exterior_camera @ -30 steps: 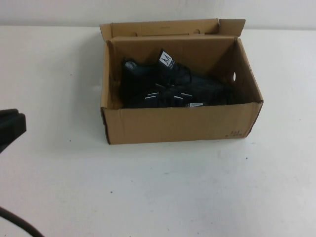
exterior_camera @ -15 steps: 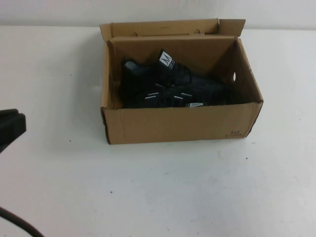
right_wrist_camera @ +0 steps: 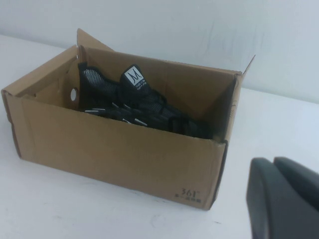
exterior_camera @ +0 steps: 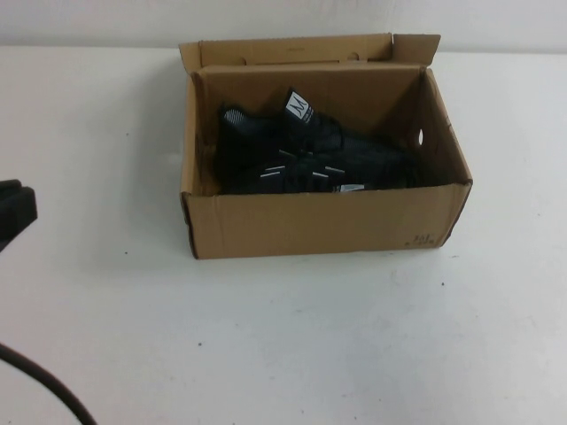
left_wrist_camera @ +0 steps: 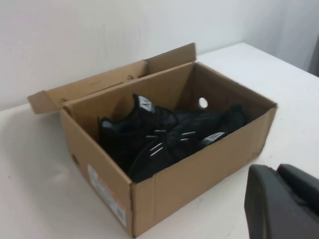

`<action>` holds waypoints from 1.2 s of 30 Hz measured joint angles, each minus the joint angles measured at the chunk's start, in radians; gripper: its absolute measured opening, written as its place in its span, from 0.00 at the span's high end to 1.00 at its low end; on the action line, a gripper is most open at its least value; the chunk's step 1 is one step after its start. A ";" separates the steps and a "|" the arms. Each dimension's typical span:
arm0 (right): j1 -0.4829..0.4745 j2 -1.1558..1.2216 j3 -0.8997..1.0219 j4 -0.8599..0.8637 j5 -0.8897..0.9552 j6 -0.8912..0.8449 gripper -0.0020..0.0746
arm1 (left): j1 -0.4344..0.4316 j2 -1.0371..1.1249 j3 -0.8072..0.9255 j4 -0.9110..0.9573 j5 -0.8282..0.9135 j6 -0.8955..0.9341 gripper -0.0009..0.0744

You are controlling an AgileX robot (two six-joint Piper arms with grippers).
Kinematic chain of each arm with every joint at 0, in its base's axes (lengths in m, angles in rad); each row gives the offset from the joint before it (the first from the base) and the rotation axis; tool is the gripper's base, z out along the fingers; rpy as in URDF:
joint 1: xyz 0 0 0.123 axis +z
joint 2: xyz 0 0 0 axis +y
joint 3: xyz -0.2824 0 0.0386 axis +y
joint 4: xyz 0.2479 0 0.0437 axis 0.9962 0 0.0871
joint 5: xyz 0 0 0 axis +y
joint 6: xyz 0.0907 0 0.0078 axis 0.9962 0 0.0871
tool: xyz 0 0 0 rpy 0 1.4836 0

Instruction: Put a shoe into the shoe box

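The brown cardboard shoe box (exterior_camera: pixel 323 221) stands open at the middle back of the table, its lid flap folded back. The black mesh shoe (exterior_camera: pixel 301 146) lies inside it, with its white tongue label up and silver dashes on its side. It also shows in the left wrist view (left_wrist_camera: pixel 164 134) and the right wrist view (right_wrist_camera: pixel 134 99). More black shoe material lies beside it; I cannot tell the two apart. My left gripper (exterior_camera: pixel 13 212) is at the table's left edge, shut and empty (left_wrist_camera: pixel 276 174). My right gripper (right_wrist_camera: pixel 273 167) is shut and empty, off the box's right front corner, out of the high view.
A dark cable (exterior_camera: pixel 49 390) curves across the lower left corner. The white table (exterior_camera: pixel 292 345) stretches bare in front of the box and to both sides. A pale wall runs behind the box.
My left gripper has drawn back a little toward the left edge of the high view. The box and the shoe have not moved.
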State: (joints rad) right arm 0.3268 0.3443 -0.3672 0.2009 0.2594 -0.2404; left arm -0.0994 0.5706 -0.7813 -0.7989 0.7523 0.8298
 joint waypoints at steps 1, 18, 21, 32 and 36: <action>0.000 0.000 0.000 0.000 0.000 0.000 0.99 | 0.000 -0.005 0.009 0.002 -0.010 0.000 0.99; 0.000 0.000 0.000 0.000 0.000 0.000 0.99 | -0.011 -0.484 0.367 0.344 -0.280 -0.271 0.99; 0.000 0.000 0.000 0.000 0.000 0.000 0.99 | -0.011 -0.529 0.437 0.577 -0.311 -0.636 0.99; 0.000 0.000 0.000 0.000 0.000 0.000 0.99 | -0.094 -0.582 0.711 0.868 -0.508 -1.009 0.99; 0.000 0.000 0.000 0.000 0.000 0.000 0.99 | -0.130 -0.582 0.782 0.869 -0.502 -1.009 0.99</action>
State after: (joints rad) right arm 0.3268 0.3443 -0.3672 0.2009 0.2594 -0.2404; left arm -0.2293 -0.0109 0.0003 0.0706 0.2506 -0.1793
